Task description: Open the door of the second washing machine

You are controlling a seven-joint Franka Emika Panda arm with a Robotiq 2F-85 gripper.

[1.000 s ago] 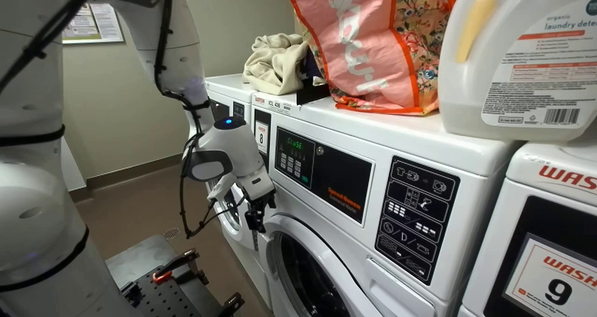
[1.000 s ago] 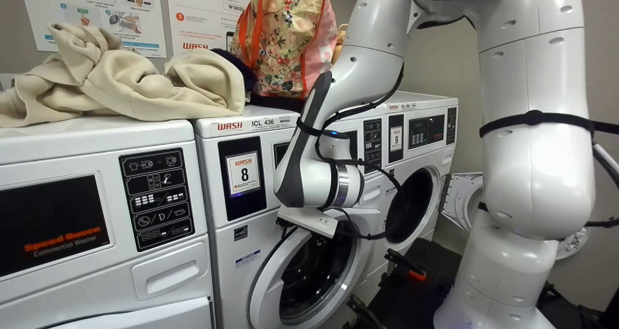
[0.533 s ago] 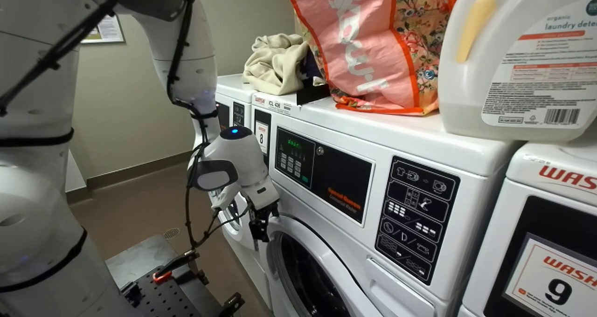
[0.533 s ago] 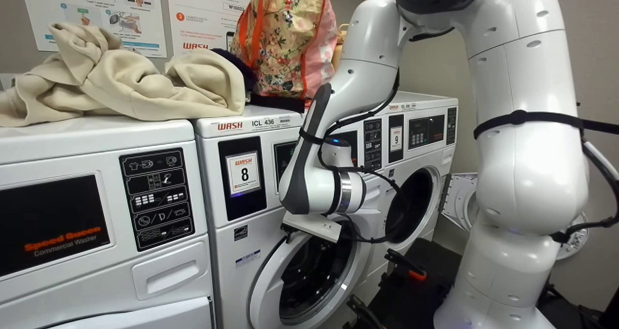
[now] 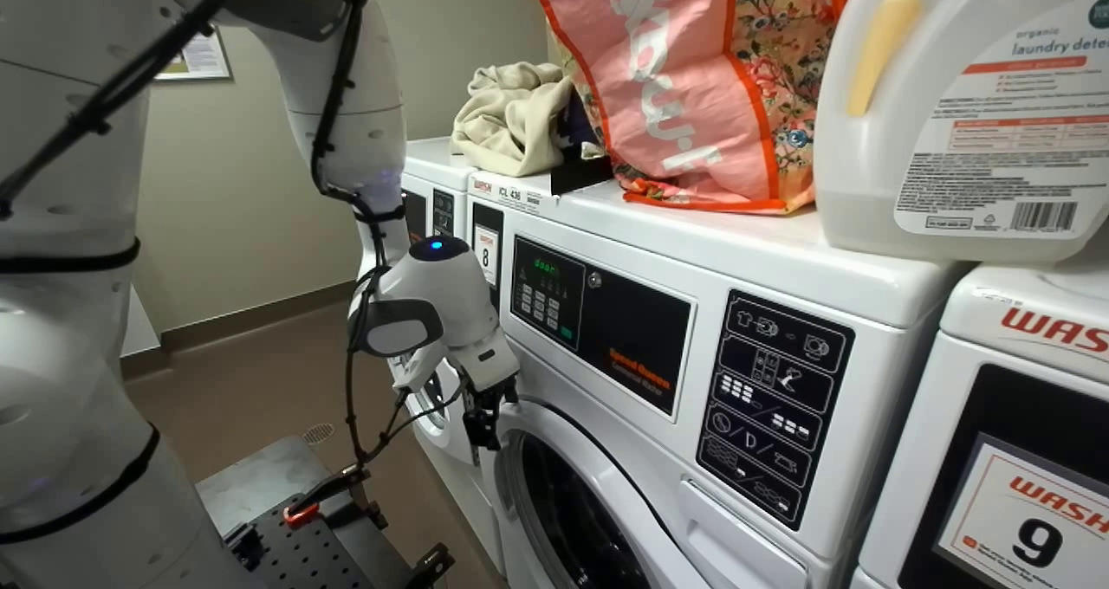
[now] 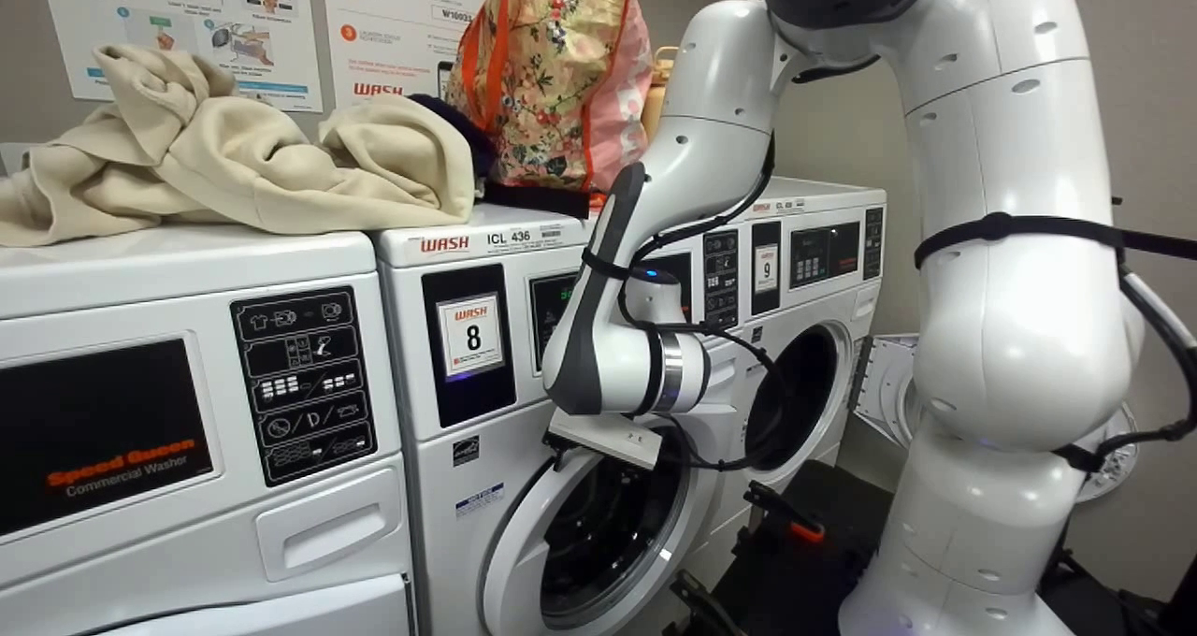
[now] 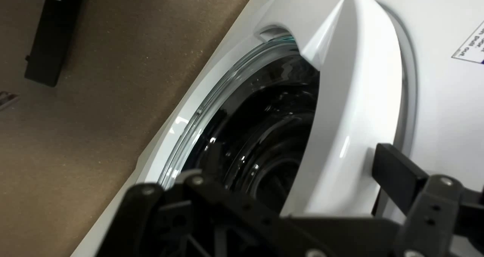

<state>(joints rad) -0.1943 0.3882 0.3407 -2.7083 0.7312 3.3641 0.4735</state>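
Observation:
The second washing machine (image 5: 728, 268) is white with a dark control panel and green display text. It also shows in an exterior view (image 6: 444, 486) with an "8" label. Its round door (image 5: 572, 520) has a white rim and dark glass and shows in both exterior views (image 6: 603, 538). It looks shut or nearly so; I cannot tell if it is slightly ajar. My gripper (image 7: 302, 162) is open in the wrist view, with the door's rim (image 7: 355, 109) between its fingers. One finger lies at the rim's outer edge, the other over the glass. Contact is unclear.
A washer labelled 9 (image 5: 1022, 485) stands beside it; its door (image 6: 898, 383) hangs open. Another washer (image 6: 93, 393) adjoins the opposite side. On top are a beige cloth (image 6: 234, 159), a floral bag (image 6: 552, 84) and a detergent jug (image 5: 962, 121). A clamp-bearing platform (image 5: 303, 537) is below.
My gripper has moved down and closer to the door, then stayed nearly still over the last half second. The green display has changed from "CLOSE" to what looks like "door".

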